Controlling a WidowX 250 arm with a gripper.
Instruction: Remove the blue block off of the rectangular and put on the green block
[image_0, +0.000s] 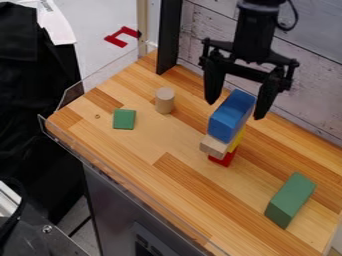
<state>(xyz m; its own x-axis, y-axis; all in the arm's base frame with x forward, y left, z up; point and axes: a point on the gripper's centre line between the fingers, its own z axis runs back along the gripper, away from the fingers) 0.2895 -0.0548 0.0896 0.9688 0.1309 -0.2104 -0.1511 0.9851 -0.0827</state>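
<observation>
Blue block tops a stack of wooden, yellow and red blocks about midway across the counter's depth. Above it hangs the gripper, fingers spread wide. Long green block lies near the right edge.

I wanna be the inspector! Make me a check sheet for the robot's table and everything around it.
Surface: wooden tabletop, striped light and darker.
Job's things: blue block tops a stack with a bare-wood block, yellow block and red block; long green block and small green block lie apart from it.
Clutter: wooden cylinder, upright.
Gripper: open, at the blue block.
Cables: black cable loops beside the arm.
Surroundings: plank wall, black post.
</observation>
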